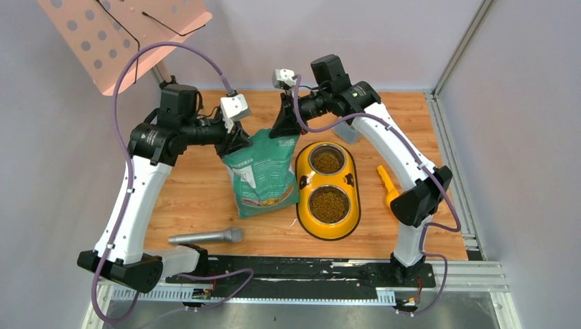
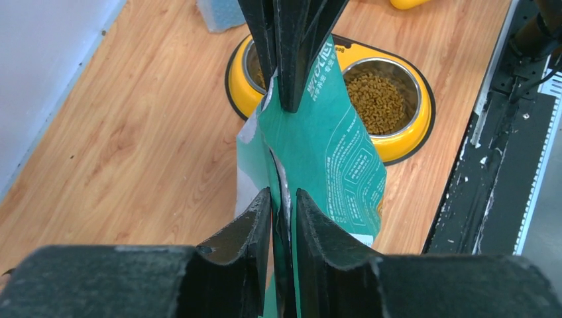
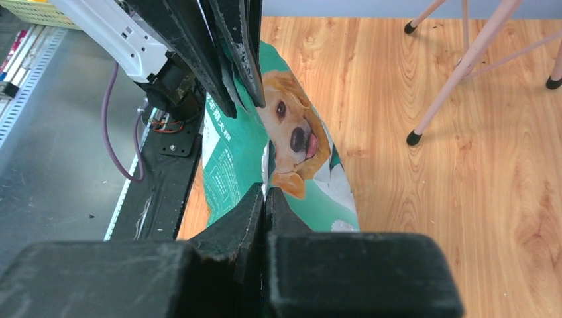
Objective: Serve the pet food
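The green printed bag (image 1: 260,175) stands upright in the middle of the wooden table, and both grippers are at its top edge. My left gripper (image 2: 283,195) straddles the left end of that edge. Its jaws are narrowly apart, with thin gaps beside the bag, and it is closing on the bag. My right gripper (image 3: 265,195) is shut on the bag's right top corner. Brown pet food (image 1: 328,204) fills both steel bowls of the yellow double feeder (image 1: 301,179), just right of the bag. It also shows in the left wrist view as pet food (image 2: 378,99).
A yellow scoop (image 1: 386,184) lies right of the feeder. A grey rod (image 1: 205,237) lies near the front edge. A translucent container (image 1: 346,131) sits behind the feeder. A pink perforated stand (image 1: 123,38) hangs over the back left.
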{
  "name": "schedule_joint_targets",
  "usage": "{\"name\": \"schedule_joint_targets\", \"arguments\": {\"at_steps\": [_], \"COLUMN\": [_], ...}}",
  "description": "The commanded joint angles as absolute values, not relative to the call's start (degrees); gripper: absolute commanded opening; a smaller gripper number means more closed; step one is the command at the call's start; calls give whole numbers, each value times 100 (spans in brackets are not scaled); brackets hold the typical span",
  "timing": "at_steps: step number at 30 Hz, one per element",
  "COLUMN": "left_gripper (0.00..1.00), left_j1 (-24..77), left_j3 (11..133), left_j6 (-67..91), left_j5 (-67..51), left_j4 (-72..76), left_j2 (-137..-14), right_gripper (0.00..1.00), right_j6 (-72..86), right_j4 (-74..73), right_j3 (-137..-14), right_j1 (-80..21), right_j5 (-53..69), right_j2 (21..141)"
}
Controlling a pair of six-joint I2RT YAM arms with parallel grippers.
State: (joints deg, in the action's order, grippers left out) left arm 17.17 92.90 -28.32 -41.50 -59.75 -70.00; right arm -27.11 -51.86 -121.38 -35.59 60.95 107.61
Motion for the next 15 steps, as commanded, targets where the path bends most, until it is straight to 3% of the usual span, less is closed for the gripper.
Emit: {"name": "schedule_joint_targets", "arguments": {"at_steps": [1,5,7,10,12,15], "left_gripper": [23,0,0,0,0,0], "left_j1": [1794,1852,1895,1959,1982,1994], "left_j3": [9369,9370,9335,9326,9325,9336], "left_j6": [-2822,-2858,-2831,-2924,-3044,-3169], "left_j5": [-4277,-4321,-4301,-4279,-4254,-4199], "left_j4": [-5750,-5747,-5718,-5706,-5710,-5707], "left_j2": [-7080,-7131,-7125,-7101,-7085,-7098], "right_gripper": [0,0,1,38,44,41], "right_j6": [-2936,-2907,-2872,-2664,-2452,-2205], "right_j4": [-4940,-4888,-4894,-4890,-4888,-4877], "right_j3": [-12110,-12144,-12170,-12164,-12192,-12274], "right_j1": [-3665,-3665,-3665,-3665,-3670,-3695], "right_j5": [5844,5748,5710,5800,6055,6341], "right_j2": [10579,10603,10629,10671,10738,10900]}}
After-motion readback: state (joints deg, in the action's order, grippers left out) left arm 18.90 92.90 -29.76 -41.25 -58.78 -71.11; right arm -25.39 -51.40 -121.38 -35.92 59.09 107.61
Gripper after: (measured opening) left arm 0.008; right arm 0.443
